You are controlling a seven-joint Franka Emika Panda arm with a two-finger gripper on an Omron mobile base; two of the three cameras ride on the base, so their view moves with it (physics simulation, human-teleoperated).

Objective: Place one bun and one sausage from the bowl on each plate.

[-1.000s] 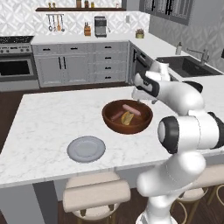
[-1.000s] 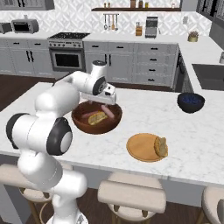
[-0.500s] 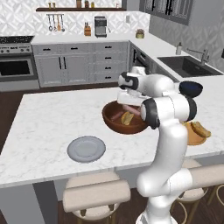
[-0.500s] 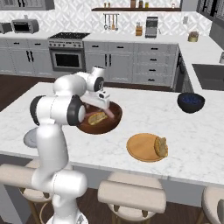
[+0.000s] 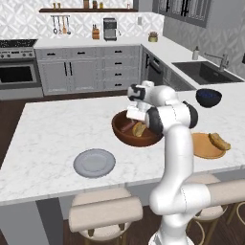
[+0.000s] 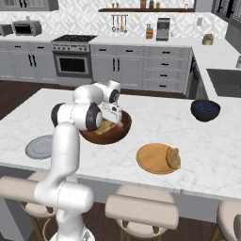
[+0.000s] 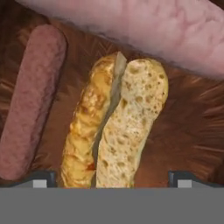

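Note:
The dark reddish-brown bowl (image 5: 119, 130) (image 6: 123, 130) sits mid-island. In it lie a split bun (image 7: 118, 122) (image 5: 139, 128), one sausage (image 7: 30, 100) to the bun's left in the hand view, and a second sausage (image 7: 144, 26) across the top. My gripper (image 5: 134, 119) (image 6: 112, 120) (image 7: 113, 179) reaches down into the bowl, open, its fingertips (image 7: 43, 178) standing either side of the bun's near end and holding nothing. The grey-blue plate (image 5: 94, 162) (image 6: 40, 147) is bare. The orange-tan plate (image 5: 203, 148) (image 6: 153, 158) carries one bun (image 5: 219, 140) (image 6: 173, 157).
A small dark blue bowl (image 5: 208, 97) (image 6: 205, 109) stands at the island's far right. Stools line the near edge of the island. The sink and counters are behind, beyond the island.
The arm has swung in from the bowl's right side and lowered the hand into the bowl over the bun. The gripper stays open.

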